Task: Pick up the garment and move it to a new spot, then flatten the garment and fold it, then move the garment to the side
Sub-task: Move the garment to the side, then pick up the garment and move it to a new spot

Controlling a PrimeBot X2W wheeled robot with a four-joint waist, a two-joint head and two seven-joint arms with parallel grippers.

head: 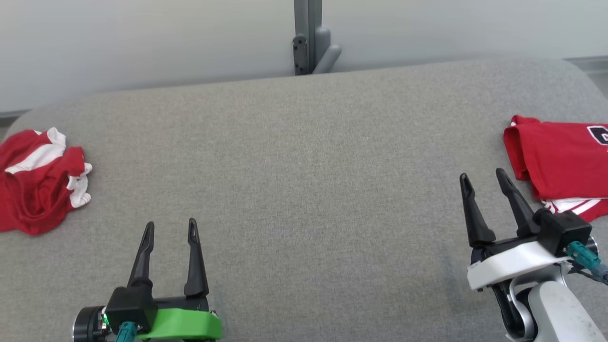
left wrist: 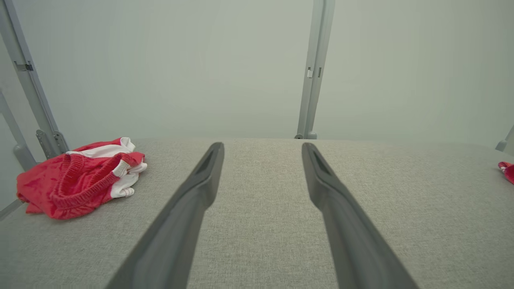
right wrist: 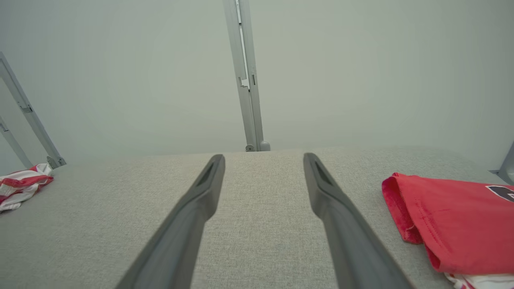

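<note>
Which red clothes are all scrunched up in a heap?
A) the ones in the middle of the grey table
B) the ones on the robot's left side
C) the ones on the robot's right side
B: the crumpled red-and-white garment lies in a heap at the left end of the grey fabric-covered table, while the red shirt on the right is neatly folded.

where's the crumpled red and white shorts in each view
Head view: crumpled red and white shorts at the left edge, mid-height.
Left wrist view: the shorts at the left, below mid-height.
Right wrist view: the shorts at the far left edge, partly cut off.
Shared landmark: grey upright post at top centre.
</note>
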